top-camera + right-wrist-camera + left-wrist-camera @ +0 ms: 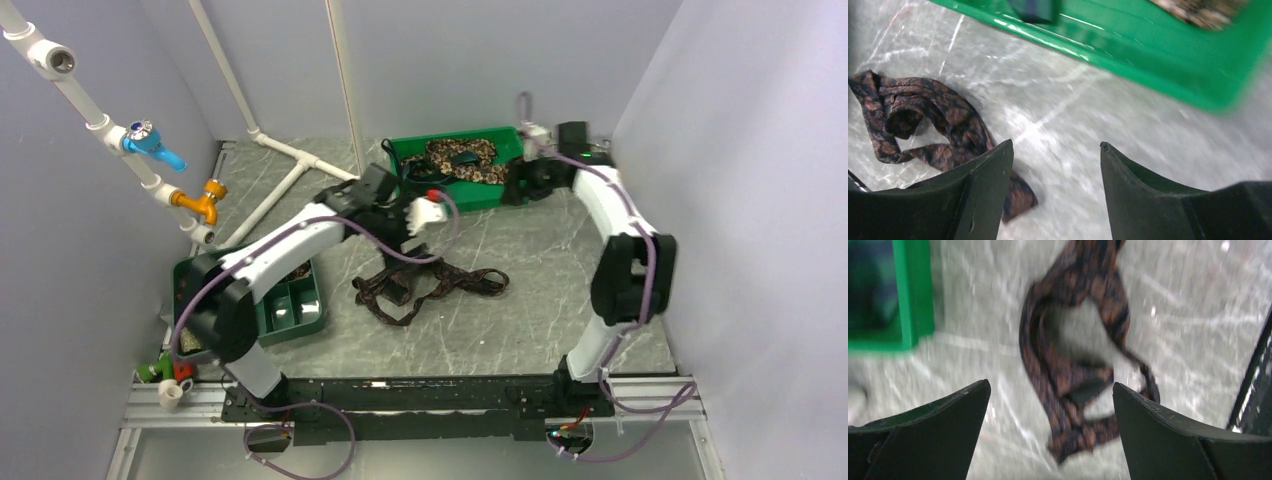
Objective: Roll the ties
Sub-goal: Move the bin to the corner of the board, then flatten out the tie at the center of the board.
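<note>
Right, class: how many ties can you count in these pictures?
2. A dark brown tie lies crumpled mid-table; a tan mottled tie lies in the green bin at the back. More may be hidden in the bin.

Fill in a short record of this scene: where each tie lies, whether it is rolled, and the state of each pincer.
Tie 1: dark brown patterned tie, unrolled, in loose loops mid-table
Tie 2: mottled tan tie, unrolled, heaped in the green bin at the far side
Left pincer: open, empty, above the dark tie
Right pincer: open, empty, over bare table near the bin's right end
</note>
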Robot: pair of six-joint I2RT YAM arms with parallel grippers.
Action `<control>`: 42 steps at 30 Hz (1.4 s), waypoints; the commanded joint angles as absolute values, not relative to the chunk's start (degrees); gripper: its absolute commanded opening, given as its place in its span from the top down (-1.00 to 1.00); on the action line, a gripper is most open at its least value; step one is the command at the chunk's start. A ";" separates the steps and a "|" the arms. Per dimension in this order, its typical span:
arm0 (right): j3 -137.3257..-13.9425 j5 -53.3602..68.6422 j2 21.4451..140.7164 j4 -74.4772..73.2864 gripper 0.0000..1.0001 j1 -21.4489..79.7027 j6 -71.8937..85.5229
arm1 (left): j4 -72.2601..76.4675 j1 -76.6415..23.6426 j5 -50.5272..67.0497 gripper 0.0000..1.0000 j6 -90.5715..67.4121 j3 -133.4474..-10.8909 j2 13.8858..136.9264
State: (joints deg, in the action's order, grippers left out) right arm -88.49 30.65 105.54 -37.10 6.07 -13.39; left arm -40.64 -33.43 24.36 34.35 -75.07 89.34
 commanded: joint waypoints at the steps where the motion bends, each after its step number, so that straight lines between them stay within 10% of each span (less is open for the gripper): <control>1: -83.57 35.63 94.28 -46.51 -0.35 -4.75 -14.18 | -34.10 -43.55 22.53 -0.98 34.26 -88.00 100.22; 16: -74.10 33.78 78.06 -53.87 -0.80 -23.74 -16.34 | -28.80 -61.19 1.00 -0.98 32.53 -113.88 133.52; 18: -73.54 33.47 77.12 -54.07 -0.80 -24.03 -17.05 | -26.32 -61.17 0.19 -0.58 32.96 -113.36 133.79; 22: -72.55 33.27 76.42 -53.43 -0.80 -24.36 -17.69 | -30.29 -61.00 -0.80 0.95 31.15 -121.68 132.80; 23: -72.43 33.36 76.63 -52.96 -0.80 -24.35 -17.50 | -32.10 -61.00 0.58 1.00 29.79 -125.04 131.98; 28: -73.07 34.89 79.48 -50.30 -0.79 -24.50 -15.86 | -26.98 -60.75 11.84 1.00 19.84 -131.32 119.00; 40: -77.84 39.81 84.54 -52.99 -0.77 -24.38 -18.73 | -9.33 -33.91 38.90 1.00 0.05 -96.67 85.50; 42: -77.55 39.56 84.43 -54.31 -0.77 -24.25 -20.59 | -15.59 -30.85 42.39 0.52 12.22 -87.75 79.92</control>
